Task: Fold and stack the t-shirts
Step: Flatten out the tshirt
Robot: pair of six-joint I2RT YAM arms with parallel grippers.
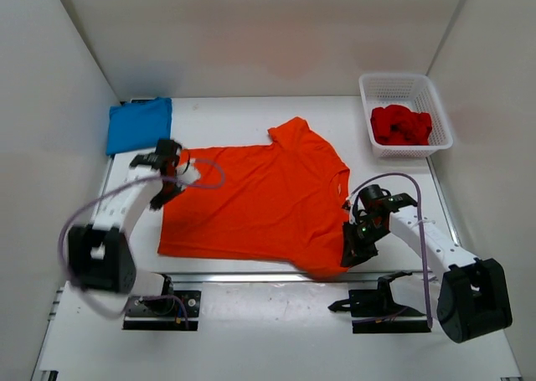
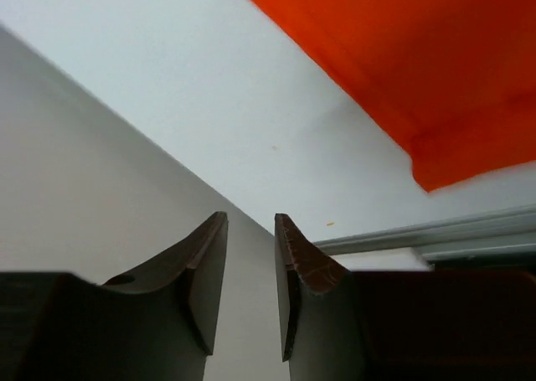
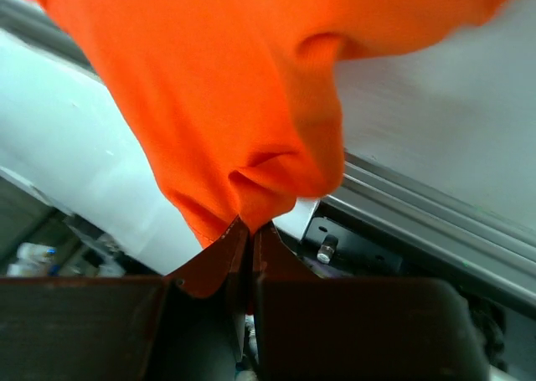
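Observation:
The orange t-shirt (image 1: 251,201) lies spread across the middle of the table. My right gripper (image 1: 350,254) is shut on its near right corner; in the right wrist view the orange t-shirt (image 3: 243,88) bunches into the closed gripper (image 3: 249,227). My left gripper (image 1: 162,195) hovers at the shirt's left edge. In the left wrist view that gripper (image 2: 251,223) is open with nothing between its fingers, and the orange t-shirt (image 2: 419,63) lies beyond it. A folded blue t-shirt (image 1: 140,123) rests at the back left. The red t-shirt (image 1: 400,123) lies crumpled in a basket.
A white lattice basket (image 1: 444,117) stands at the back right. White walls close in the table on the left, back and right. A metal rail (image 1: 251,276) runs along the near edge, just beyond the arm bases.

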